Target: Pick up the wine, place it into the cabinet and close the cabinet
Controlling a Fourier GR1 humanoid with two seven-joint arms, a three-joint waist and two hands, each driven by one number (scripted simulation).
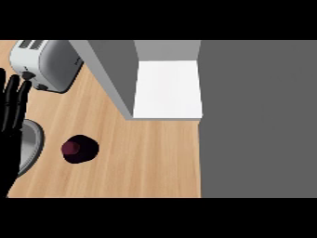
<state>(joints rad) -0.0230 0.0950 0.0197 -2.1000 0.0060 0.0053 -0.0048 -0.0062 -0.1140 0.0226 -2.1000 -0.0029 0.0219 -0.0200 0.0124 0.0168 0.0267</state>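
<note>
One hand in view; wine not yet picked up.

Right hand (2, 125) rests at the left edge, fingers straight and pointing to the far side, holding nothing; the left hand does not show. The wine bottle (80, 149) stands on the wooden counter (147, 158), near-left of the open cabinet (113, 69) and just right of a grey plate (32, 139), apart from both. A toaster (48, 62) sits far left. The bottle is upright: its long axis runs vertically towards the viewer, the neck on top and the reddish mouth showing left of centre. Judgement: the step is the reach and grasp. Come in from the side, curl round the body below the neck, and keep the bottle vertical so that it enters the cabinet's white shelf (168, 88) standing.
</note>
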